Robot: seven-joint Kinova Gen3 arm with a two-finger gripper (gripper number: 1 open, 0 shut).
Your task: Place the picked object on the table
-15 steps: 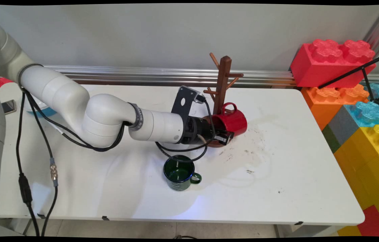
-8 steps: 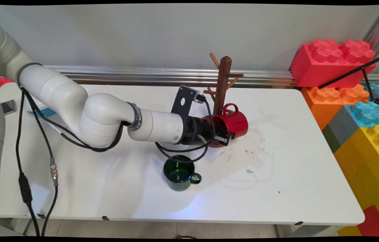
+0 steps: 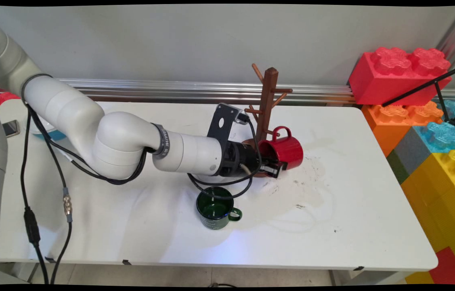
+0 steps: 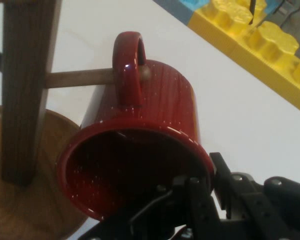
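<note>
While I watch from my station, the white table (image 3: 332, 226) carries everything, with big toy bricks (image 3: 421, 121) stacked off its right end. My arm (image 3: 130, 141) reaches across from the left, black cables (image 3: 45, 182) hanging under it. Near the far edge stands the wooden mug tree (image 3: 267, 99), its round base (image 4: 20, 210) on the table. Beside the post, the red mug (image 3: 286, 148) lies tipped on its side, mouth toward my hand camera, handle up. In the hand view a peg of the tree (image 4: 77, 77) reaches to the handle (image 4: 129, 65) and its tip shows just past it. My pincer (image 3: 272, 167) is pinching the mug's rim, one finger inside the mouth and the other (image 4: 225, 180) against the outer wall. Nearer me, a green mug (image 3: 215, 208) stands upright, apart from the red one, a cable loop hanging over its far rim. Dark scuffs (image 3: 304, 182) mark the table right of the pincer.
</note>
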